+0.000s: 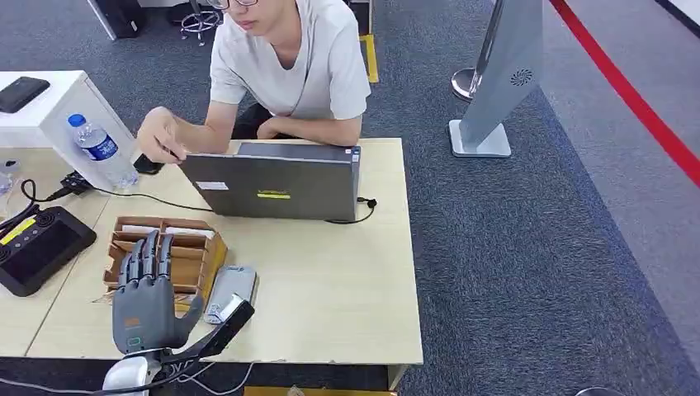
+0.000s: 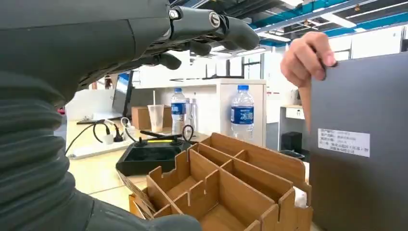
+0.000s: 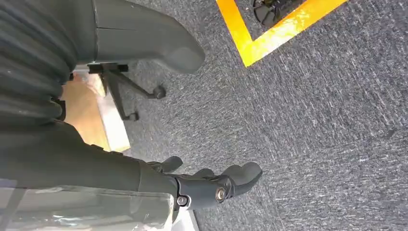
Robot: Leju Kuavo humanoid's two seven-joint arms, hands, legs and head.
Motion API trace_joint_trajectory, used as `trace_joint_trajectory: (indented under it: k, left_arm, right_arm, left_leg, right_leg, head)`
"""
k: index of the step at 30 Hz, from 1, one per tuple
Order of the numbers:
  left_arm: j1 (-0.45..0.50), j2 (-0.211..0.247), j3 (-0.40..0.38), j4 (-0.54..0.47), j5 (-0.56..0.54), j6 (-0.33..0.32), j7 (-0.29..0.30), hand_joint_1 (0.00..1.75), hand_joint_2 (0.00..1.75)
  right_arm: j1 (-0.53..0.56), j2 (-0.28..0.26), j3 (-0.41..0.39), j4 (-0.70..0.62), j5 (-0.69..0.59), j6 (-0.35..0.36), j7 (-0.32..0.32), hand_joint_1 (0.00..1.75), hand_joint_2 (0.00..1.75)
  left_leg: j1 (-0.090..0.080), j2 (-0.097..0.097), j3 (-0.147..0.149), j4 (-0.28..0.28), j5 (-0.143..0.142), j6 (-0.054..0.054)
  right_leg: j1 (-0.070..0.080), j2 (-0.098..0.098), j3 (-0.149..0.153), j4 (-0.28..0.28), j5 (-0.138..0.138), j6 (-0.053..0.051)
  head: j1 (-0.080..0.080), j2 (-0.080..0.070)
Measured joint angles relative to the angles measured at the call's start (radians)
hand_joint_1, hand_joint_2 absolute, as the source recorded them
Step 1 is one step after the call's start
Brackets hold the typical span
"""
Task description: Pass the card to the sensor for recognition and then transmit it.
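Two hands: both hold nothing.
Left hand (image 1: 147,309): fingers (image 1: 148,254) straight and apart, above the wooden box (image 1: 188,247) on the counter (image 1: 330,280).
Right hand (image 3: 211,185): fingers slightly curled, over grey carpet (image 3: 327,120).

Left hand (image 1: 147,309) raised, fingers (image 1: 147,257) extended, empty; right hand (image 3: 144,159) hanging, fingers loosely apart.

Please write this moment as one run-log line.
left hand: open, above wooden organizer | right hand: empty, above carpet | card: not held
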Motion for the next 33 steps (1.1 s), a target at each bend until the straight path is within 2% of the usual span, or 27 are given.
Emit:
trace_joint_trajectory:
  k: [10,12,16,21,28,33]
  left_arm:
    - [-0.019,-0.059,0.052,0.029,0.001,0.016,-0.061,0.0,1.75]
    - [-0.02,-0.059,0.051,0.04,0.001,0.009,-0.038,0.0,1.75]
    - [-0.006,-0.048,0.02,0.048,0.001,-0.003,0.046,0.0,1.75]
    - [0.036,-0.034,-0.004,0.046,0.0,-0.007,0.056,0.0,1.75]
    - [0.07,-0.036,0.003,0.045,0.0,-0.003,-0.008,0.0,1.75]
    - [0.075,-0.055,0.043,0.045,0.001,-0.002,-0.046,0.0,1.75]
  right_arm:
    - [-0.002,0.0,0.0,0.0,0.012,0.001,-0.003,0.0,1.75]
    - [-0.002,0.0,0.0,0.0,0.007,0.0,-0.002,0.0,1.75]
    - [-0.002,0.0,-0.007,0.0,-0.009,-0.009,0.011,0.0,1.75]
    - [-0.002,0.002,-0.014,0.0,-0.013,-0.017,0.018,0.0,1.75]
    - [-0.002,0.002,-0.016,0.0,-0.025,-0.017,0.005,0.0,1.75]
    - [-0.002,0.002,-0.016,0.0,-0.022,-0.017,0.003,0.0,1.75]
  left_leg:
    - [0.0,0.0,0.0,0.0,0.0,0.0]
    - [0.0,0.0,0.0,0.0,0.0,0.0]
    - [0.0,0.0,0.0,0.0,0.0,0.0]
    - [0.0,0.0,0.0,0.0,0.0,0.0]
    - [0.0,0.0,0.0,0.0,0.0,0.0]
    - [0.0,0.0,0.0,0.0,0.0,0.0]
  right_leg:
    - [0.0,0.0,0.0,0.0,0.0,0.0]
    - [0.0,0.0,0.0,0.0,0.0,0.0]
    - [0.0,0.0,0.0,0.0,0.0,0.0]
    - [0.0,0.0,0.0,0.0,0.0,0.0]
    - [0.0,0.0,0.0,0.0,0.0,0.0]
    - [0.0,0.0,0.0,0.0,0.0,0.0]
  head:
    - [0.0,0.0]
    - [0.0,0.0]
    - [0.0,0.0]
    - [0.0,0.0]
    - [0.0,0.0]
    - [0.0,0.0]
